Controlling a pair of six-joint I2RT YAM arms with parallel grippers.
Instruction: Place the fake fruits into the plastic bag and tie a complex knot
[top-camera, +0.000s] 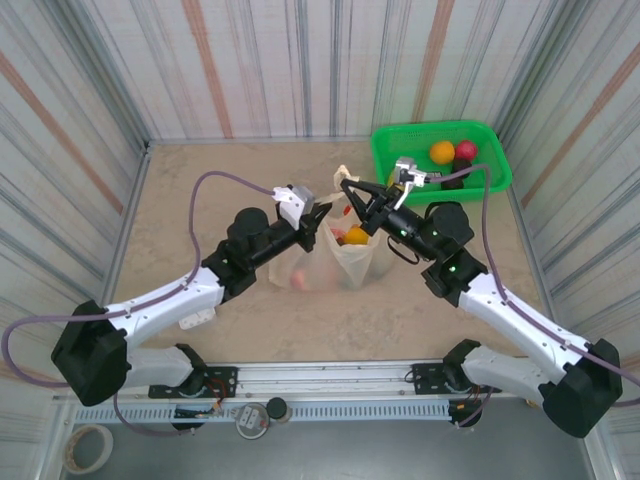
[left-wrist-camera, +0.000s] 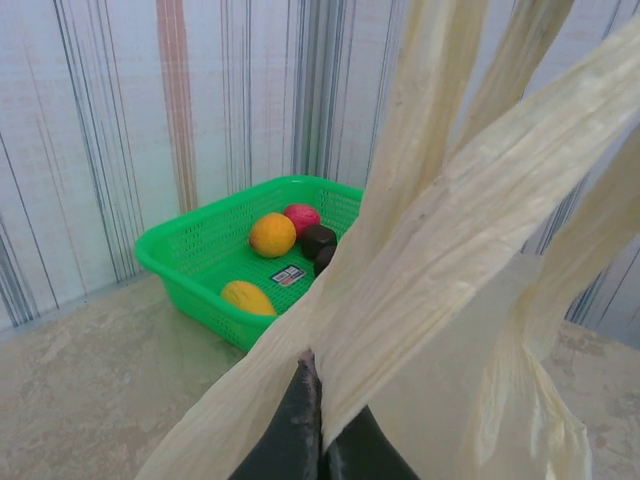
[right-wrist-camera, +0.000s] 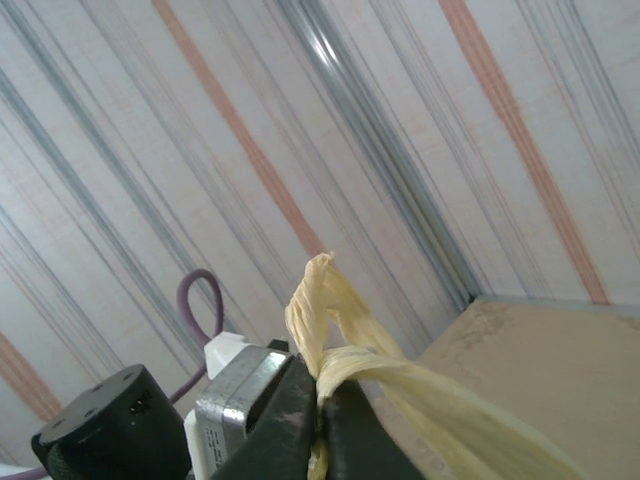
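Note:
The cream-yellow plastic bag (top-camera: 352, 262) stands mid-table with its mouth held apart. Orange and red fake fruits (top-camera: 355, 237) lie inside, and a pink one (top-camera: 298, 278) shows through its lower left side. My left gripper (top-camera: 322, 213) is shut on the bag's left handle strip (left-wrist-camera: 430, 250), fingertips pinched together (left-wrist-camera: 320, 400). My right gripper (top-camera: 347, 186) is shut on the right handle, whose twisted loop (right-wrist-camera: 322, 300) sticks up above the closed fingers (right-wrist-camera: 320, 395). No knot is visible. More fruits remain in the basket: orange (left-wrist-camera: 272, 234), red-pink (left-wrist-camera: 301, 216), dark purple (left-wrist-camera: 318, 240) and yellow (left-wrist-camera: 248, 297).
The rigid green basket (top-camera: 490, 165) sits at the back right corner, close behind the right arm. Striped walls enclose the table on three sides. The left arm's wrist block (right-wrist-camera: 240, 395) sits right beside the right gripper's fingers.

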